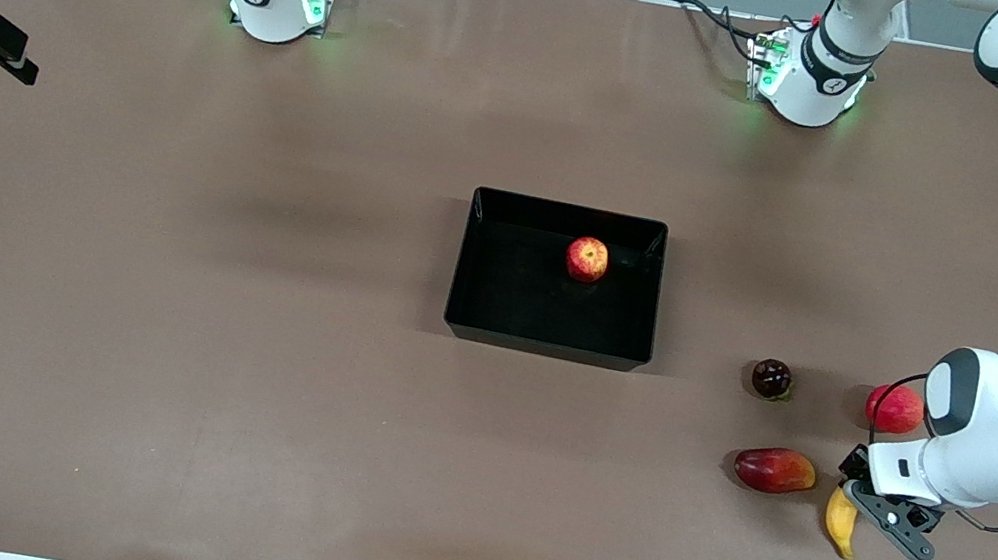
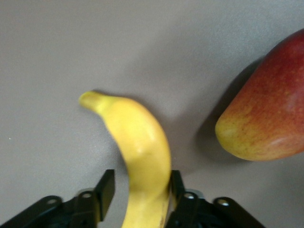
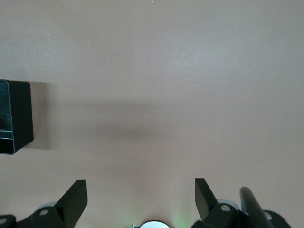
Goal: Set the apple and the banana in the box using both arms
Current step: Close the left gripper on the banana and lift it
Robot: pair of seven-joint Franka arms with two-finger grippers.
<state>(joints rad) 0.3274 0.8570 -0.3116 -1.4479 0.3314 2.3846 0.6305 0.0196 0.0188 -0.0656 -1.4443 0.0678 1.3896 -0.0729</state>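
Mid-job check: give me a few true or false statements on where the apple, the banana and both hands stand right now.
1. The apple lies in the box. True.
2. The banana is already in the box. False: it lies on the table, toward the left arm's end.
3. The left hand has a finger on each side of the banana. True.
4. The right hand holds a fruit. False: it is open and empty, over bare table.

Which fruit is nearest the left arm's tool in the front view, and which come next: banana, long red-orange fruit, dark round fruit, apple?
1. banana, between the left tool's fingers.
2. long red-orange fruit, beside the banana.
3. dark round fruit, farther from the camera.
4. apple, in the box.
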